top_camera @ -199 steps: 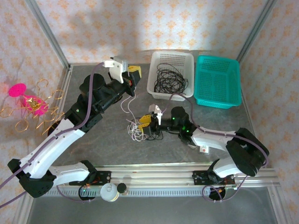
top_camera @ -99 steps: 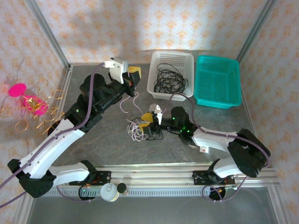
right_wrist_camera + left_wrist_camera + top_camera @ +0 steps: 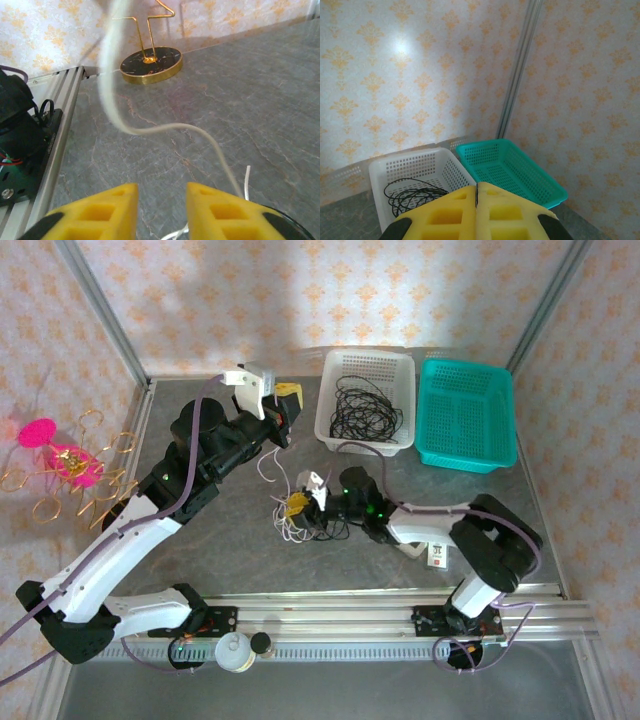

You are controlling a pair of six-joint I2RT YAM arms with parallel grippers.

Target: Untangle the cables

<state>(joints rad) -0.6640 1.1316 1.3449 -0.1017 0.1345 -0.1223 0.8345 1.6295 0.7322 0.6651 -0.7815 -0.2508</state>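
- Smooth, marble-veined, faint sheen: grey stone-look bench (image 3: 260,90).
- Moulded, slightly glossy: white perforated plastic basket (image 3: 405,390) and teal perforated plastic basket (image 3: 465,462).
- Matt, rubbery coating: thin black cords (image 3: 362,408); smooth and matt: thin white cord (image 3: 165,129).
- Matt yellow moulded plastic with square recesses: fingers of the right gripper (image 3: 161,200) and left gripper (image 3: 476,195).
- Polished metal: gold round-based wire stand (image 3: 150,65).
- Matt paper: orange-patterned wallpaper (image 3: 395,100).

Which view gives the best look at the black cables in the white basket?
Top external: the whole coil of black cables shows inside the white basket. Left wrist sees it side-on, partly behind the left gripper.
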